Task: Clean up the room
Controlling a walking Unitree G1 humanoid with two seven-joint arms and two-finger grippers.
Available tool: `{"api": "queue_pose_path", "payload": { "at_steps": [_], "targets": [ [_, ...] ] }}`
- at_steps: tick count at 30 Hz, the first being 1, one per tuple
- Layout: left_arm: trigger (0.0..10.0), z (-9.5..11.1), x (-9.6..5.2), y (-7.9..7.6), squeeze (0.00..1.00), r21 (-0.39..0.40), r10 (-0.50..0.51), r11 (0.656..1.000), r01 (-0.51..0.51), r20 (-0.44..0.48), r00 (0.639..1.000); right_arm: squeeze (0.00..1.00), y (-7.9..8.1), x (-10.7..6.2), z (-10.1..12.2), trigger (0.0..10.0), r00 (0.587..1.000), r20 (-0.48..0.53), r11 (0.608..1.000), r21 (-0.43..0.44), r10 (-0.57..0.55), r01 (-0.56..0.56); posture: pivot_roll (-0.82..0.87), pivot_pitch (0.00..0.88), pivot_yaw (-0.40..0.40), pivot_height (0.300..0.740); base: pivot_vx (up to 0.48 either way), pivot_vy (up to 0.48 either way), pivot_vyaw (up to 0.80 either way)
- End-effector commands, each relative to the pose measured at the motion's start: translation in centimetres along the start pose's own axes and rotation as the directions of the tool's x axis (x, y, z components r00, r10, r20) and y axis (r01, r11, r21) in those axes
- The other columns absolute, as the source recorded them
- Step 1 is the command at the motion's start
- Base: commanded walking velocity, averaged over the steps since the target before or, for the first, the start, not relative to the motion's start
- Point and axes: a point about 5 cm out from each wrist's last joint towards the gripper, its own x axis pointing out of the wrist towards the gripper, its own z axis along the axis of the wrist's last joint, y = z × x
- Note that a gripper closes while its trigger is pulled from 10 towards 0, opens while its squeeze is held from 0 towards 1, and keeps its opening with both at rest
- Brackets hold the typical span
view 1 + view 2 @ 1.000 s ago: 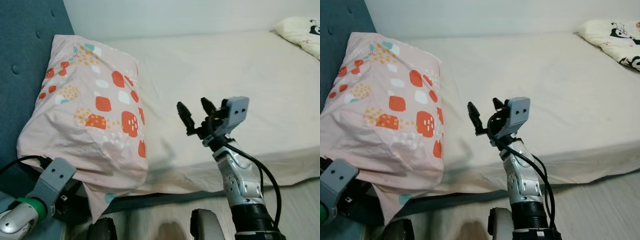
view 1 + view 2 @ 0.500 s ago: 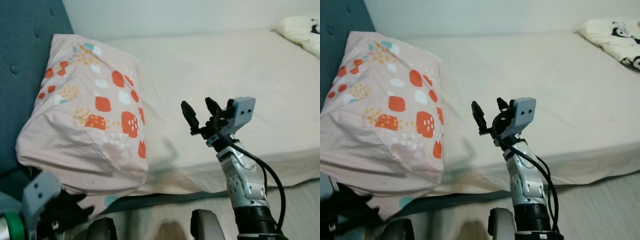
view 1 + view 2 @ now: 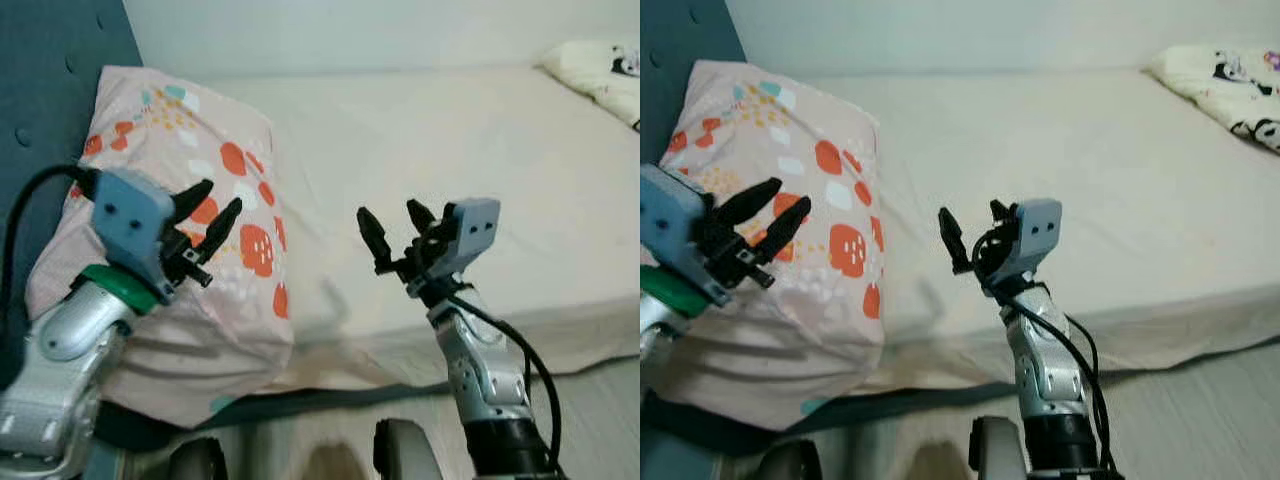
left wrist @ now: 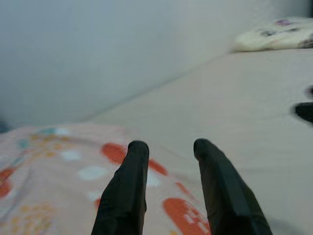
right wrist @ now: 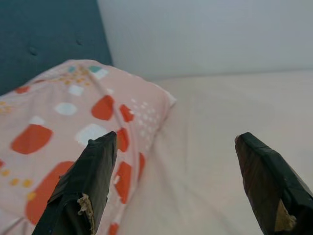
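A pink pillow (image 3: pixel 170 150) with orange, white and teal shapes lies at the head of the bed, against the teal headboard (image 3: pixel 40 90). My left gripper (image 3: pixel 215 215) is raised in front of the pillow, open and empty; its fingers (image 4: pixel 124 196) point over the pillow's patterned top (image 4: pixel 54 156). My right gripper (image 3: pixel 392 222) is held up over the bed's near edge, to the right of the pillow, open wide and holding nothing. Between its fingers (image 5: pixel 83 191) I see the pillow (image 5: pixel 73 122) and the sheet.
The bed (image 3: pixel 450 140) has a cream sheet and runs along a white wall. A second pillow with a black cartoon print (image 3: pixel 1230 85) lies at the far right. Pale wood floor (image 3: pixel 1200 410) shows below the bed edge.
My left arm has come up from under the pillow's front corner and now holds its gripper in front of the pillow. The right gripper has stayed almost still.
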Motion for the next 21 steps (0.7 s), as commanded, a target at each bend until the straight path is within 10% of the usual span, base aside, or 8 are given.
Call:
{"api": "queue_pose_path", "payload": {
  "at_steps": [1, 21],
  "targets": [
    [10.0, -0.5, -0.1, 0.0, 0.0, 0.017, 0.032, 0.999, -0.031, -0.025, 0.999, 0.0, -0.3, -0.6, -0.7, 10.0, 1.0, -0.023, 1.0, -0.015, -0.021, 0.021, -0.01, 0.122, 0.022, 0.572, 0.0, 0.0, 0.0],
    [10.0, -3.7, 1.8, -2.9, 0.0, -0.128, 0.15, 0.977, -0.169, -0.143, 0.978, 0.0, -0.4, -0.8, -0.7, 10.0, 0.999, 0.0, 0.997, -0.059, -0.05, 0.05, -0.02, 0.083, 0.024, 0.65, 0.0, 0.0, 0.0]
  ]
}}
